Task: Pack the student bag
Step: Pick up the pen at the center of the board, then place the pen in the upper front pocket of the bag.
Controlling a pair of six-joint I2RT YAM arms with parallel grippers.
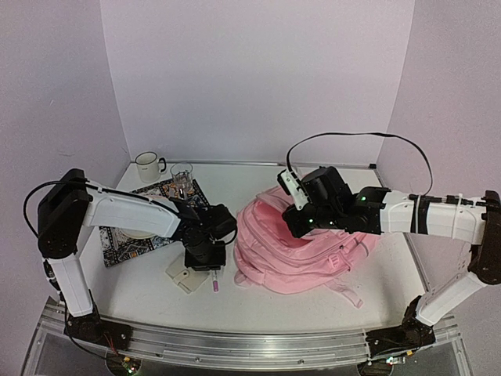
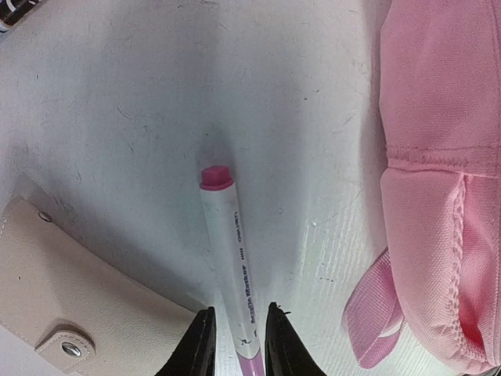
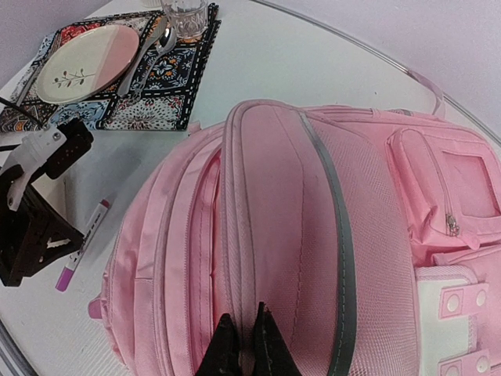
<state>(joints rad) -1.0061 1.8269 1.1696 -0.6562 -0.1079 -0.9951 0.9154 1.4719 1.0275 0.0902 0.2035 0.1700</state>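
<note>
On the left a cream snap wallet [image 2: 70,305] lies just beside the marker [image 2: 227,251]. My left gripper [image 2: 239,309] straddles the marker's near end, jaws close on either side, though I can't tell whether they're clamped. The marker's long axis runs straight away from the fingers, pink cap farthest. The student bag [image 1: 301,247] lies flat on the table to its right, so my left arm is nearer. My right gripper [image 3: 244,313] is pinched shut at the bag's top panel.
</note>
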